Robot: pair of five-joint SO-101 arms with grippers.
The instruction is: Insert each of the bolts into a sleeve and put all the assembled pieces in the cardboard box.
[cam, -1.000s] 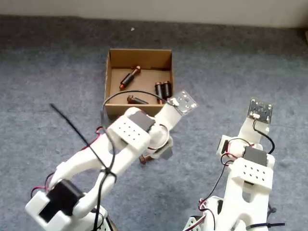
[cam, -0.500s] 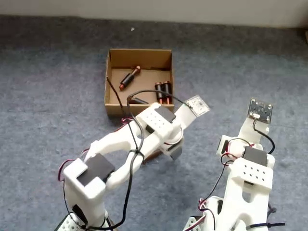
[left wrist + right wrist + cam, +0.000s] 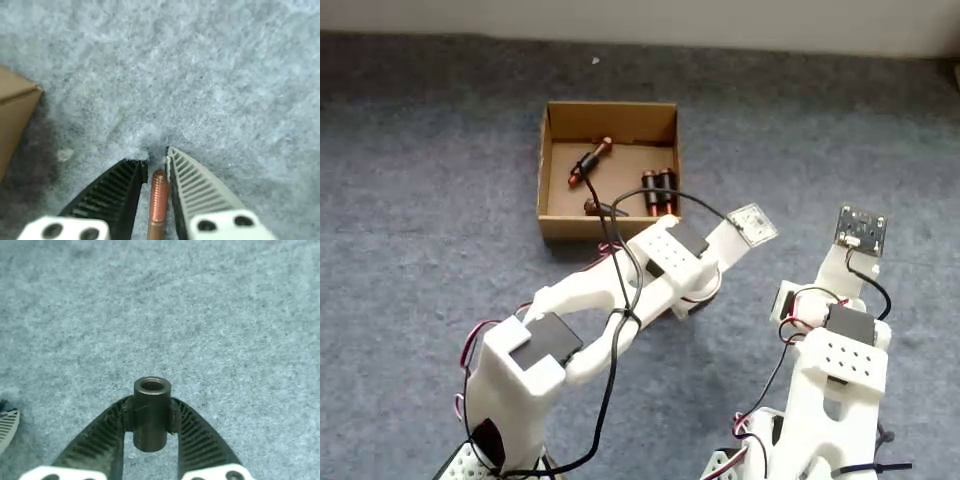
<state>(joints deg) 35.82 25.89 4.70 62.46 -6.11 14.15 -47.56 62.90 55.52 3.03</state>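
Left jaws closing on bolt [image 3: 159, 200], threaded tip between them. Right jaws clamp sleeve [image 3: 151, 412], bore exposed. Cardboard box [image 3: 552, 170] at 11 o'clock on table, assembled pieces [image 3: 658, 190] inside. Risk: bolt pivots in thin grip, misses bore, drops.

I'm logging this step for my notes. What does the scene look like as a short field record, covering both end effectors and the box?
left end effector: closing on copper bolt, threaded tip between the fingers, over carpet
right end effector: shut on dark sleeve, open end visible
cardboard box: holds four bolt-and-sleeve pieces
remaining: bolt not yet in sleeve
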